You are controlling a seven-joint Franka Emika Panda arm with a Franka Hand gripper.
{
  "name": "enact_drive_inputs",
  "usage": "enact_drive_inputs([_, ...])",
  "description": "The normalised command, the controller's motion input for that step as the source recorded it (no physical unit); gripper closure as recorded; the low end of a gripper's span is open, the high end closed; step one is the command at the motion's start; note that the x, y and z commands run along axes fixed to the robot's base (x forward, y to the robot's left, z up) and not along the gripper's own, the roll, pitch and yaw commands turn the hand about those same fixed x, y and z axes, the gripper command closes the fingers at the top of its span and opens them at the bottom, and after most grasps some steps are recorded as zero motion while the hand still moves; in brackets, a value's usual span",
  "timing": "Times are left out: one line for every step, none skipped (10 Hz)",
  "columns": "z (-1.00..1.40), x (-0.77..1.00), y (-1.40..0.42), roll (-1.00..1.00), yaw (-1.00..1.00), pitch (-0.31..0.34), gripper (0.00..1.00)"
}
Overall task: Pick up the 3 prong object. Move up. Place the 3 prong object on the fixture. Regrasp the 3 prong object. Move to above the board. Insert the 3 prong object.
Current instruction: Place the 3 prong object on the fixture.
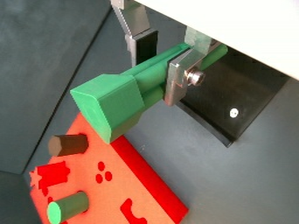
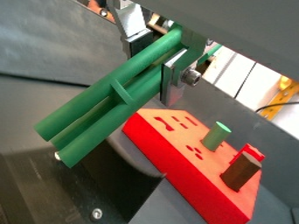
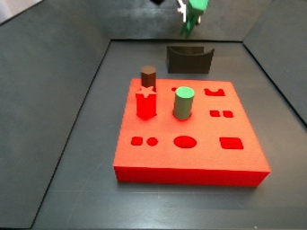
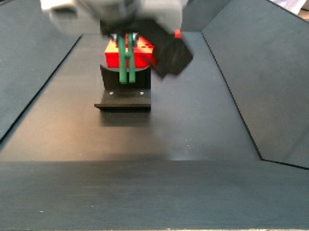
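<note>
Pincer point(image 2: 176, 68) clamping 3 prong object point(image 2: 111, 101), above fixture point(image 3: 189, 59)

hand point(image 3: 188, 11) cut off by frame edge, board point(image 4: 141, 54) mostly hidden behind blurred arm

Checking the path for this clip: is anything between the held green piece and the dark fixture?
Nothing visible. The gripper holds the 3 prong object in the air, and the fixture stands bare behind the board.
</note>
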Motion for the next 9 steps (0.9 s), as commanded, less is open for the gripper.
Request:
enact_drive_inputs([-1.00,0.17,0.14,-0.46,-0.23,0.048,1.00])
enact_drive_inputs([-1.00,0.18,0.14,-0.30,-0.21,0.013,1.00])
enact_drive_inputs([-1.00,0.19,0.13,-0.19,-0.18,-0.028,1.00])
enact_drive_inputs([-0.86,0.17,0.12,-0.17,-0.16,-0.046,1.00])
enact_drive_inputs([-0.66,0.14,0.10,-0.16,-0.13,-0.058,1.00])
enact_drive_inputs([-0.58,0.09,0.15,-0.11,-0.09,-0.075,1.00])
enact_drive_inputs([-0.57,0.08,0.15,-0.11,-0.07,-0.079,1.00])
enact_drive_inputs([-0.57,0.08,0.15,-0.11,-0.04,-0.076,1.00])
enact_drive_inputs([-0.57,0.08,0.15,-0.11,-0.02,-0.070,1.00])
